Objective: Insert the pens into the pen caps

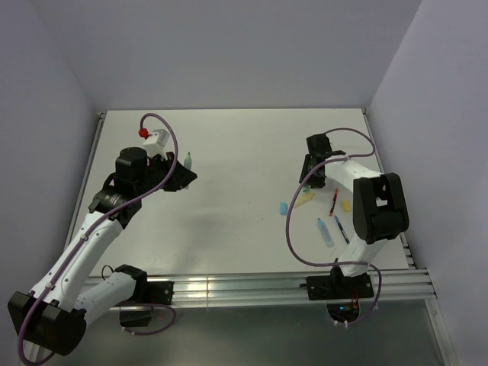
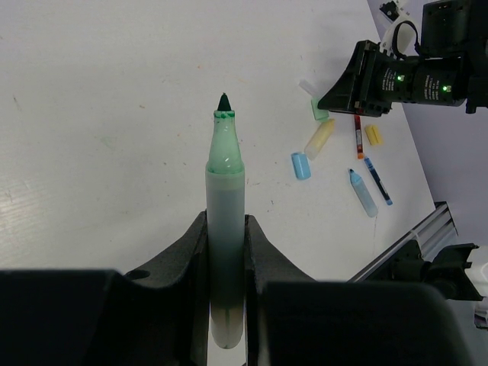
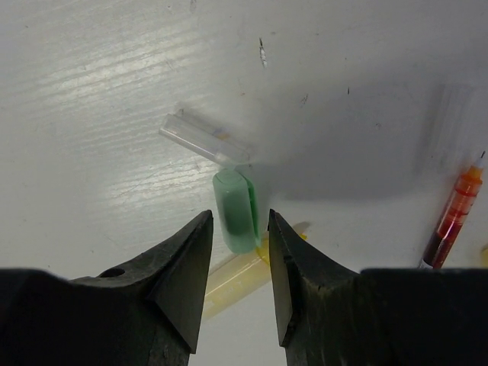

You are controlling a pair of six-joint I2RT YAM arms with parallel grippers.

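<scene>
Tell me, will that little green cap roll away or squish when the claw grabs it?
Probably no squish: the green cap looks like hard plastic. It is rounded and lies on its side, so a nudge might roll it. Small and likely light, it could get flicked aside if one finger of the right claw, open over it, touches first.

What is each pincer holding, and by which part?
Left pincer grips the green marker around its barrel, tip uncapped and pointing outward. Right pincer holds nothing: open over the green cap.
</scene>
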